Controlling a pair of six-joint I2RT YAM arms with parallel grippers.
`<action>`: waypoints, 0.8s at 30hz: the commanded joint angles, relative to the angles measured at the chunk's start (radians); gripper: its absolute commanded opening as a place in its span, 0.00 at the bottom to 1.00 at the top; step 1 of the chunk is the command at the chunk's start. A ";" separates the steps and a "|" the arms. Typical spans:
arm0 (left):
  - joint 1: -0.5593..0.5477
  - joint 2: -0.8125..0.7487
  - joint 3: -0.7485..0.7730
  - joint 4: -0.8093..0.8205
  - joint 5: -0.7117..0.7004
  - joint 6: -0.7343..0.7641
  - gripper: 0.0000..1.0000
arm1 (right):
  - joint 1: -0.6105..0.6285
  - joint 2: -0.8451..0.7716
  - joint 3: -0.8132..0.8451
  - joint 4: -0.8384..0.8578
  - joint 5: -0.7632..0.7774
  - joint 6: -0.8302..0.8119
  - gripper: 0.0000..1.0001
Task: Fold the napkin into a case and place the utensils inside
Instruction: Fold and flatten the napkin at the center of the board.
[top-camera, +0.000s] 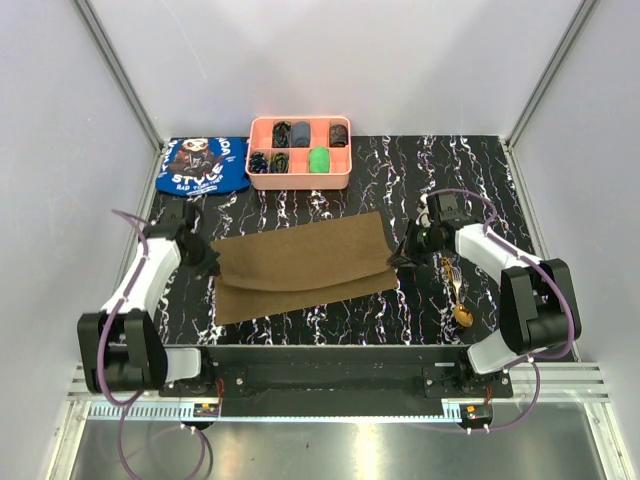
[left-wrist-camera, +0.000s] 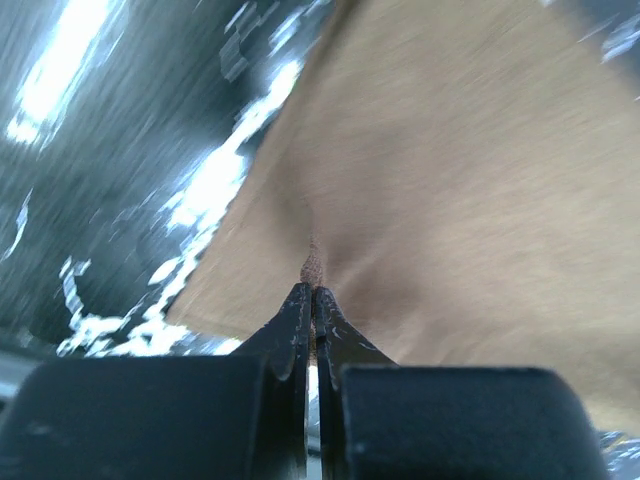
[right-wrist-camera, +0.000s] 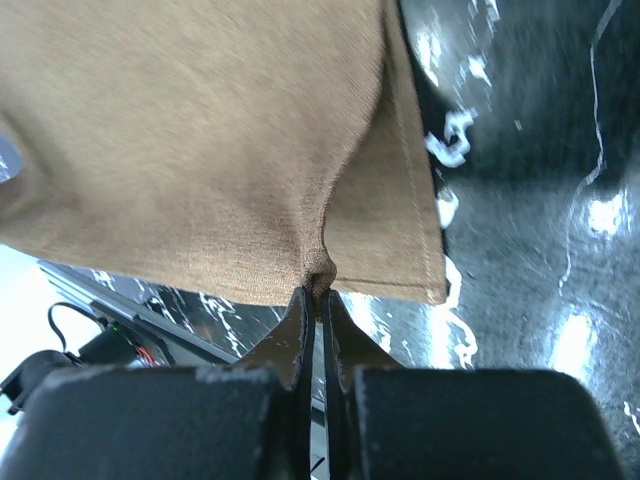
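"Top external – both arms on the napkin (top-camera: 300, 265)?"
"Yes. Left gripper (top-camera: 211, 263) is clamped on its left edge, right gripper (top-camera: 398, 258) on its right edge; the cloth lies mid-table."
"Why both sides?"
"Probably to keep it taut so the fold runs straight."
"Utensils (top-camera: 456, 292)?"
"On the table (top-camera: 480, 170), just right of the napkin – untouched, waiting for the case."

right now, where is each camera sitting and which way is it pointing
top external: above and behind the bases, looking down at the table; the left arm, right arm and napkin show.
left wrist: on the left arm, looking along the left fingers, shut on the napkin's edge.
right wrist: likewise, the right fingers pinch the opposite edge.
shared: all three views show the napkin.
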 joint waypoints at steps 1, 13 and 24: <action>-0.016 0.134 0.126 0.084 0.071 0.041 0.00 | -0.015 0.001 0.065 0.015 0.022 0.010 0.00; -0.129 0.255 0.161 0.125 0.066 -0.019 0.00 | -0.017 0.119 -0.046 0.146 -0.033 0.056 0.00; -0.192 0.386 0.253 0.160 0.061 -0.051 0.00 | -0.015 0.123 -0.148 0.147 0.172 0.209 0.00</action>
